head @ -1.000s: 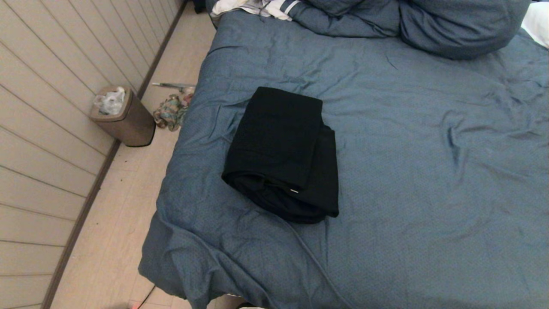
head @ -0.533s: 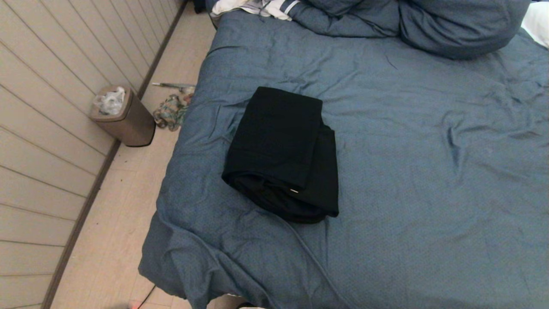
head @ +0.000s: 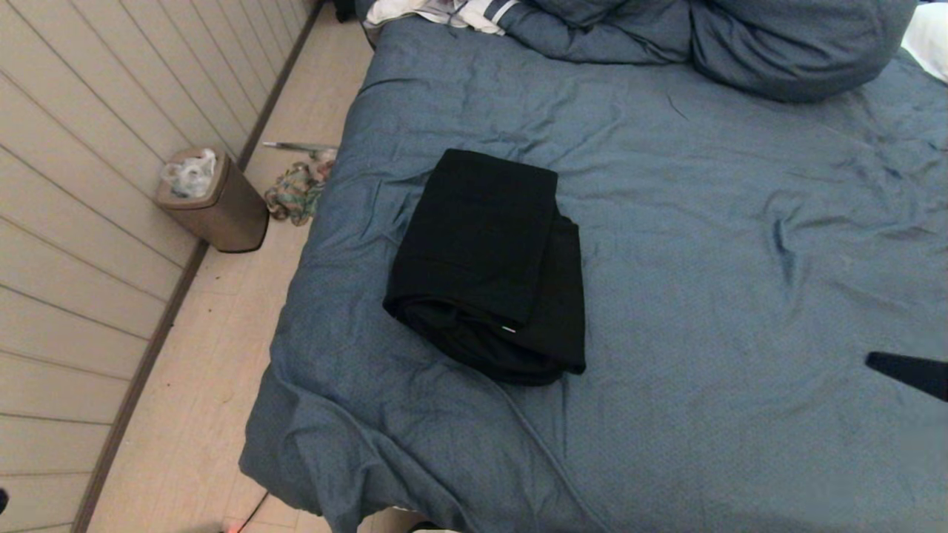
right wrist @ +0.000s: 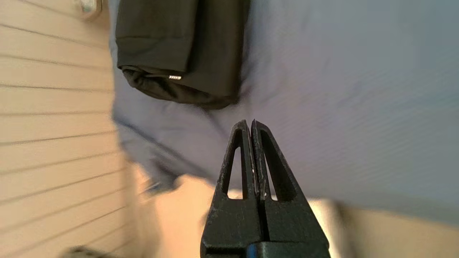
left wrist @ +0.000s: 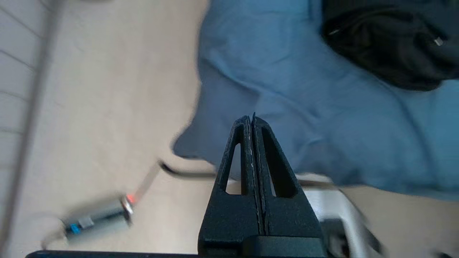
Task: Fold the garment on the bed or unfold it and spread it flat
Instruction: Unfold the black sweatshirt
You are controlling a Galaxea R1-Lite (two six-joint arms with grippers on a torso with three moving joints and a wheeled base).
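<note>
The black garment (head: 485, 266) lies folded into a compact rectangle on the left half of the slate-blue bed (head: 703, 244), a small metal zipper end showing at its near edge. It also shows in the left wrist view (left wrist: 387, 46) and the right wrist view (right wrist: 179, 50). My right gripper (head: 881, 363) pokes in at the right edge of the head view, over bare duvet, far right of the garment; its fingers (right wrist: 250, 123) are shut and hold nothing. My left gripper (left wrist: 251, 118) is shut and empty, hanging low by the bed's near left corner, apart from the garment.
A brown waste bin (head: 215, 200) and a colourful cloth heap (head: 296, 192) sit on the floor left of the bed. Blue pillows (head: 792, 44) and a white striped cloth (head: 444, 11) lie at the head end. A panelled wall runs along the left.
The tip of my right gripper has come into the head view from the right edge. The garment has not moved.
</note>
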